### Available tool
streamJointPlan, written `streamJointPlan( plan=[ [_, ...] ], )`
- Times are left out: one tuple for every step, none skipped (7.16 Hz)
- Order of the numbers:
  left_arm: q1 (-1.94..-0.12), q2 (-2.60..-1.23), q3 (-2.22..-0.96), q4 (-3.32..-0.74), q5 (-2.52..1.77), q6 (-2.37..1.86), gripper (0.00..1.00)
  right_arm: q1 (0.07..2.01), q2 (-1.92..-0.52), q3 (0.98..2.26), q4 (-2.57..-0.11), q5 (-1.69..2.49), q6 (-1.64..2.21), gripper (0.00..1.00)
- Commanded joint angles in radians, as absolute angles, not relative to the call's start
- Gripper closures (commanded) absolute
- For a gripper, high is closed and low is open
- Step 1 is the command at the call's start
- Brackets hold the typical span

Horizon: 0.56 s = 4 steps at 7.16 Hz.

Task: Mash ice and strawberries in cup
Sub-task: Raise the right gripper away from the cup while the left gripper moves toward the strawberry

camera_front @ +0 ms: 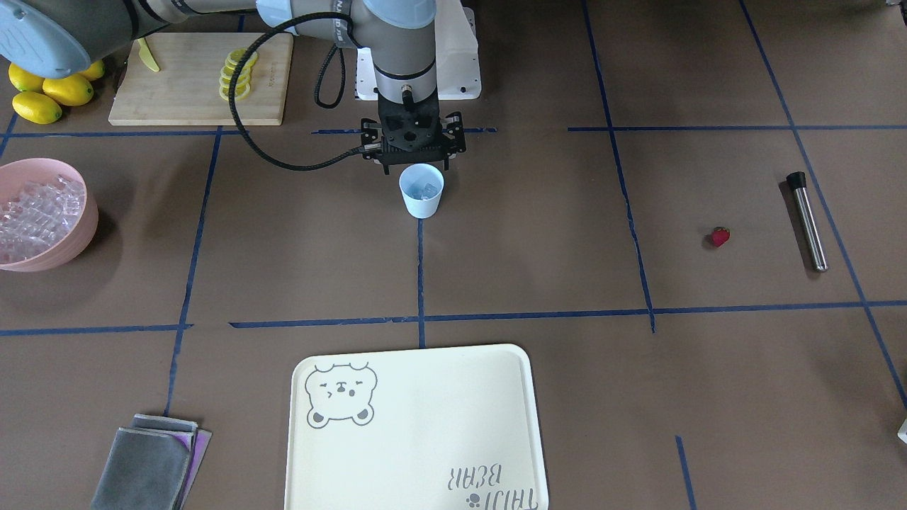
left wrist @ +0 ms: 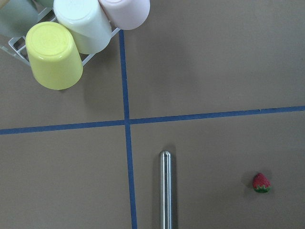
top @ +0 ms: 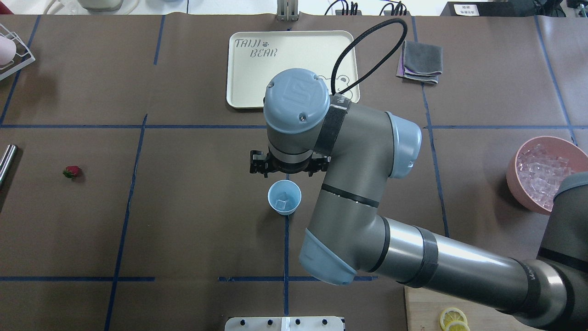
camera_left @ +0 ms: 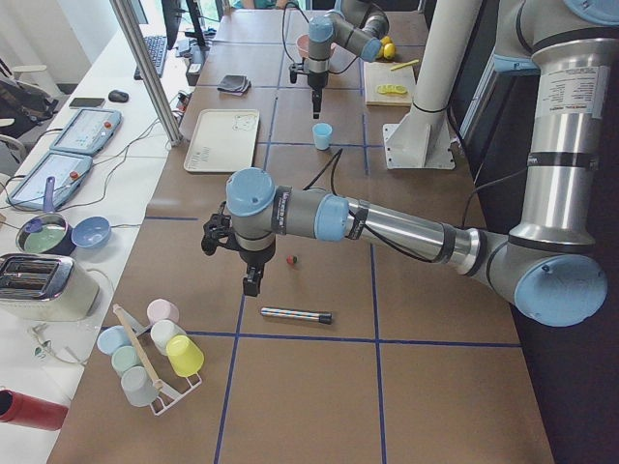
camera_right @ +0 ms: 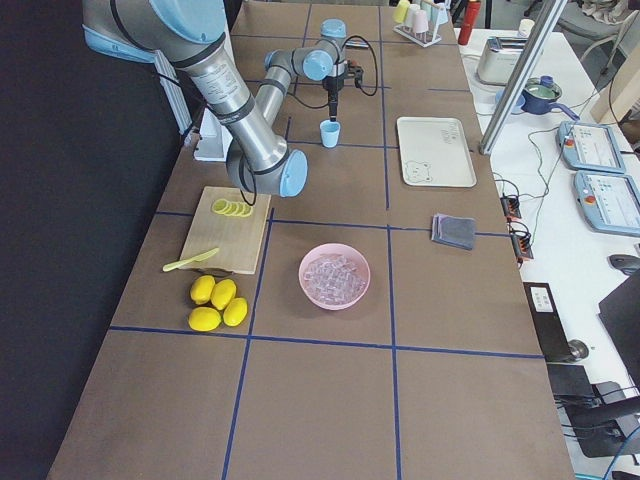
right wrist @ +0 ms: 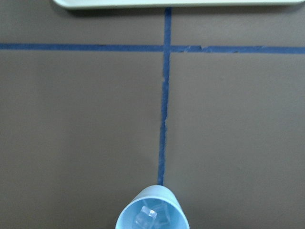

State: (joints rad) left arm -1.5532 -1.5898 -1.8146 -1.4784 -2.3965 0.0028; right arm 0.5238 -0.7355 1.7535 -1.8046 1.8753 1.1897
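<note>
cup [camera_front: 421, 197] with ice [camera_front: 428, 190] sits mid desk [camera_front: 538, 241], right gripper [camera_right: 333, 108] hanging above it. left gripper [camera_left: 251, 283] hangs near the strawberry [camera_front: 720, 236]. the right gripper's fingers are wide apart; can't tell if the left's are.

Pale blue cup [right wrist: 167, 196] with ice [right wrist: 145, 217] at the bottom edge of a brown surface [right wrist: 76, 124].
The cup stands upright, cut off by the lower border, and clear ice cubes lie inside it against its pale wall. 2 blue tape lines [right wrist: 164, 119] cross on the surface above it; the upright 1 runs down to the cup's rim. The pale edge of a tray [right wrist: 167, 3] lines the top border, well apart from the cup.
</note>
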Motion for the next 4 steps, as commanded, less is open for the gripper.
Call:
streamJointPlan(
  plan=[
    [-1.462, -1.536, -1.857, -1.591, -2.356, -0.140, 0.00, 0.645, -0.866, 1.909, -1.809, 1.891, 1.146, 0.01],
    [-1.384, -1.470, -1.877, -1.776, -2.352, -0.339, 0.00, 0.745, -0.918, 1.934, -1.809, 1.948, 1.026, 0.01],
    [-1.303, -1.432, -1.876, -1.936, -2.306, -0.517, 0.00, 0.856, -0.974, 1.934, -1.807, 2.032, 0.897, 0.01],
    [-1.213, -1.428, -1.878, -2.010, -2.258, -0.652, 0.01, 0.982, -1.032, 1.928, -1.807, 2.102, 0.711, 0.01]
  ],
)
